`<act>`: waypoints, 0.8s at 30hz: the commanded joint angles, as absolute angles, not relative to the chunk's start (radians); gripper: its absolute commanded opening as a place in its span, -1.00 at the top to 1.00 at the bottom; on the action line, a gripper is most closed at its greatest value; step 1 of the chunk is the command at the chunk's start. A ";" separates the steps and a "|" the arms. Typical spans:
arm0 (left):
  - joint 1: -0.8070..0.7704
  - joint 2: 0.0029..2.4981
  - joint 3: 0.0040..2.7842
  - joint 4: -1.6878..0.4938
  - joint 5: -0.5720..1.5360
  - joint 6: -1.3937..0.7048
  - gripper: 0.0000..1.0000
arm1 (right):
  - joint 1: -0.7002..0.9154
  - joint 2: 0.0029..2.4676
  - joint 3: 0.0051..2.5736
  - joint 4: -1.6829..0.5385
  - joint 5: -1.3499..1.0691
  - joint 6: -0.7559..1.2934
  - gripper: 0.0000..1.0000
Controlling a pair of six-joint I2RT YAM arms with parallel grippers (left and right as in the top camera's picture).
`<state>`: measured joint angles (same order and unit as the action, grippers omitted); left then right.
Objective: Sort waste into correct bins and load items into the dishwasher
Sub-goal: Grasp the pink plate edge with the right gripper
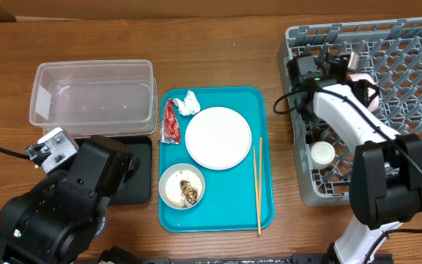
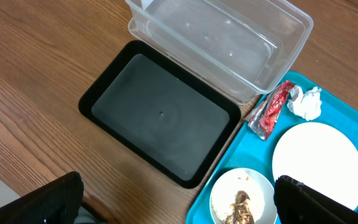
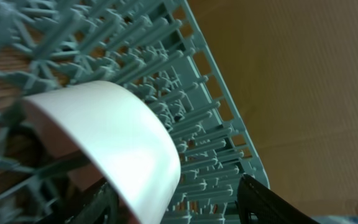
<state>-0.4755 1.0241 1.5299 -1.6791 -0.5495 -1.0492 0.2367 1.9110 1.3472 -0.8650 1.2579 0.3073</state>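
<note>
The right claw (image 3: 178, 186), spread and released, flanks a small pink bowl (image 3: 110, 137) tipped among the pegs of the square grey plastic dish rack (image 1: 416, 44), right of the large teal serving tray (image 1: 218, 213); a small white cup (image 1: 321, 152) sits there too. The left claw (image 2: 178, 183), agape, hangs left of that tray over a shallow black tray (image 2: 160, 115). The teal tray carries a white round plate (image 1: 218, 137), greyish bowl (image 1: 182, 187) of rice, red wrapper (image 1: 171, 121) and white tissue wad (image 1: 190, 103). Wooden chopsticks (image 1: 257, 187) lie lengthwise along its right edge.

log | readable text, all three views: none | red wrapper (image 1: 171, 122): any print is too small and crumpled to make out | clear tub (image 1: 94, 66): pale patch on its left end wall, no letters legible | everything else on the bench: no label, brand, number or sign I can read
</note>
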 commanded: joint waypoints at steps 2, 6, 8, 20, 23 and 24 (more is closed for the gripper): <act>-0.470 1.026 1.540 -1.678 -0.549 -1.078 -1.00 | 0.340 1.802 1.357 -0.880 1.239 0.321 -0.28; -0.470 1.026 1.540 -1.678 -0.549 -1.078 -0.99 | 0.453 1.732 1.362 -0.913 1.151 0.322 -0.26; -0.470 1.026 1.540 -1.678 -0.549 -1.078 -0.99 | 0.500 1.705 1.362 -0.931 1.059 0.322 -0.23; -0.470 1.026 1.540 -1.678 -0.549 -1.078 -1.00 | 0.586 1.667 1.362 -0.975 0.070 0.375 -0.18; -0.470 1.026 1.540 -1.678 -0.549 -1.078 -0.99 | 0.552 1.671 1.362 -0.947 -0.004 0.374 -0.17; -0.470 1.026 1.540 -1.678 -0.549 -1.078 -1.00 | 0.536 1.674 1.362 -0.940 -0.011 0.374 -0.18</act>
<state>-0.4755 1.0241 1.5299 -1.6794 -0.5495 -1.0492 0.5762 1.6848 1.3491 -0.9531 0.1673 0.3534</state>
